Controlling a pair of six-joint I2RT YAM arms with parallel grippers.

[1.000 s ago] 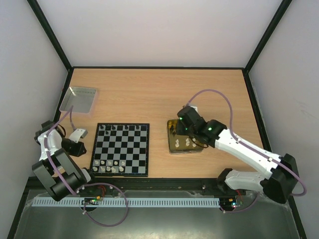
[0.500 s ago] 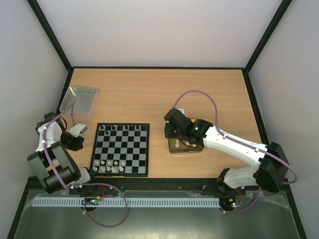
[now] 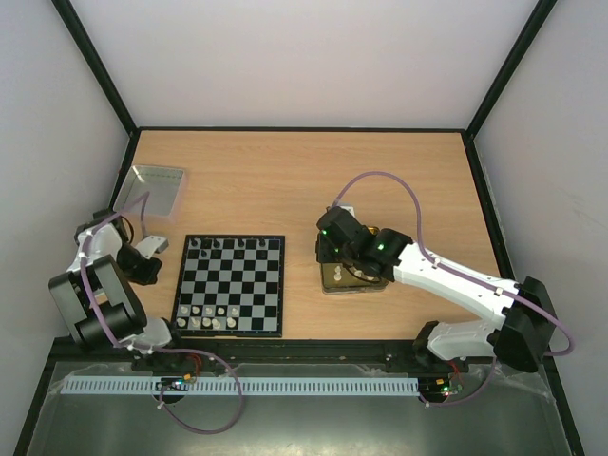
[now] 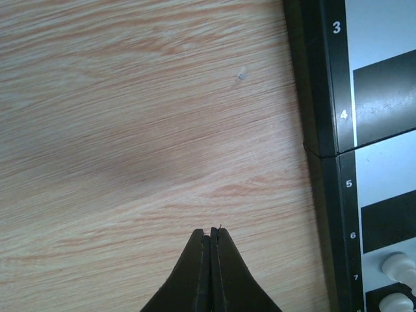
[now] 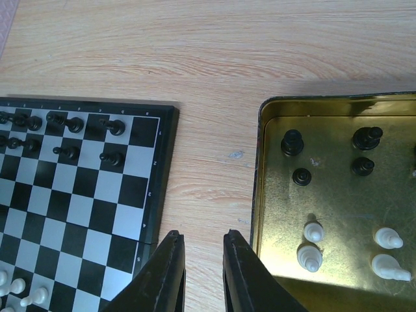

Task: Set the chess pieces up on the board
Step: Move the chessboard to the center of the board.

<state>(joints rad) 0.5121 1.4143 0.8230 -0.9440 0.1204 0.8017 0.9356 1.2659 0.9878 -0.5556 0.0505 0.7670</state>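
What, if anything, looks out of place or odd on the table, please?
Nothing looks spilled or damaged. Only oddity: several black and white chess pieces sit in the gold tin tray beside the board, not on its squares.

The board [image 3: 229, 285] is lying on the counter [image 3: 285, 180], toward its near edge. Chess pieces [image 5: 116, 127] are standing in the board's far rows, and others are standing along its near row. Just right of the board, apart from it, the tray [image 5: 338, 201] is sitting with more pieces in it. The lid [image 3: 150, 188] is resting behind and left of the board. The left end effector [image 4: 210, 231] is hanging just left of the board, and the right end effector [image 5: 201, 235] is hanging over the gap between board and tray.
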